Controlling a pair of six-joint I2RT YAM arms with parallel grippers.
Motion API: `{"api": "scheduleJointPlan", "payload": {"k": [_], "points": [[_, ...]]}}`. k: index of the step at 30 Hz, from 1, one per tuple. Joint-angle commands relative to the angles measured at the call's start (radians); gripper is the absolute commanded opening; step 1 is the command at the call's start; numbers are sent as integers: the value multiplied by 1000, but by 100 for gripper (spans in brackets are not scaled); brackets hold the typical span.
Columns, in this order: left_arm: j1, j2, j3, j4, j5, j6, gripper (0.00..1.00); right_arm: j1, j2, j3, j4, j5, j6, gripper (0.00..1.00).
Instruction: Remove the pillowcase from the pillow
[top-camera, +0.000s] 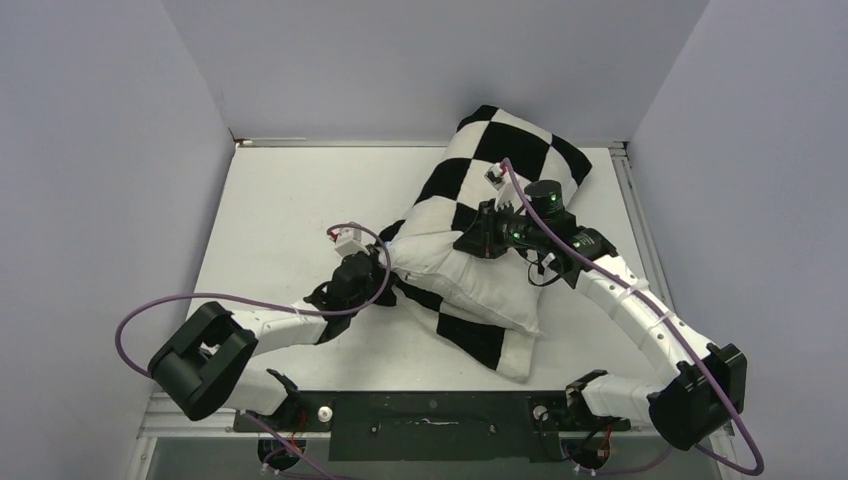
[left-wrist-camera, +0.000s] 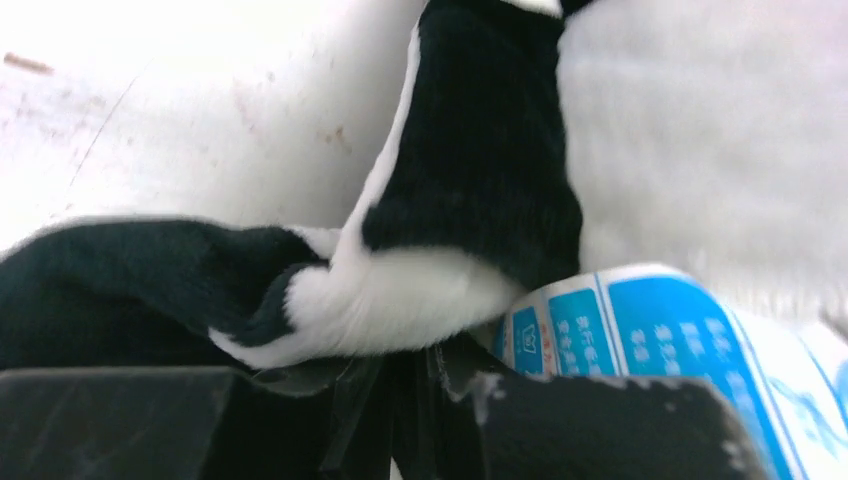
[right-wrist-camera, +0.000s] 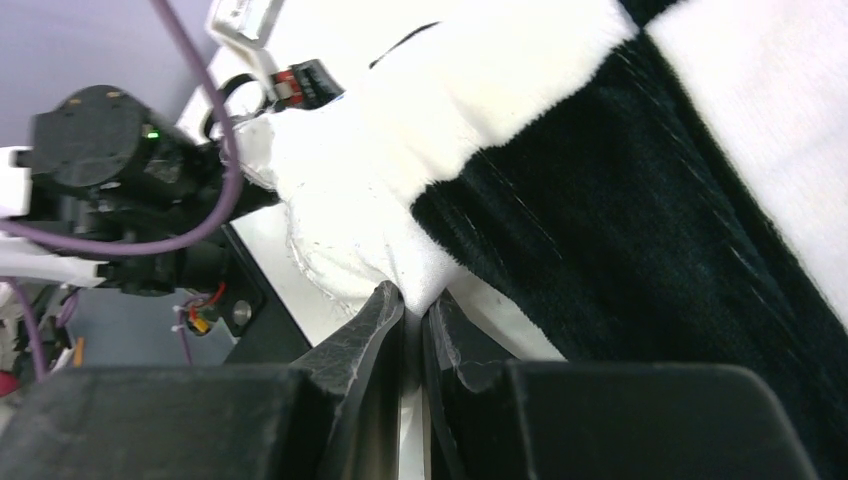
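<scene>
pillowcase (top-camera: 470, 175) | black-white checks, rumpled | pillow (top-camera: 450, 262) plain white, partly exposed

From above, the fingertips of the left gripper (top-camera: 386, 284) are hidden by the cloth; those of the right gripper (top-camera: 463, 243) are in view; the pillowcase (top-camera: 520, 150) covers the far end of the pillow (top-camera: 460, 280); in the left wrist view, the blue printed label (left-wrist-camera: 640, 330) is blurred, unreadable, and cut off at the right and bottom edges.

Checkered pillowcase (top-camera: 522, 152) — partly off pillow (top-camera: 478, 284)
</scene>
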Motion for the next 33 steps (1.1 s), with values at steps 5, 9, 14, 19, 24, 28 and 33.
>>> {"api": "scheduleJointPlan", "payload": {"k": [5,9,14,19,24,28,33], "points": [[9,94,103,265,-133,0,42,10,-49,-38,228,-191,95,5],[15,21,85,148,-212,19,70,10,-6,-47,145,-176,31,16],[53,-140,27,-98,-251,-34,87,9,32,17,12,-157,-64,44],[81,-365,17,-415,-259,-50,97,10,28,109,-99,-86,-160,61],[106,-612,30,-648,-224,7,96,12,50,206,-160,39,-202,72],[108,-675,97,-685,-121,114,96,21,97,267,-140,112,-209,81],[110,-584,204,-662,57,199,96,71,209,378,-128,185,-242,85]]}}
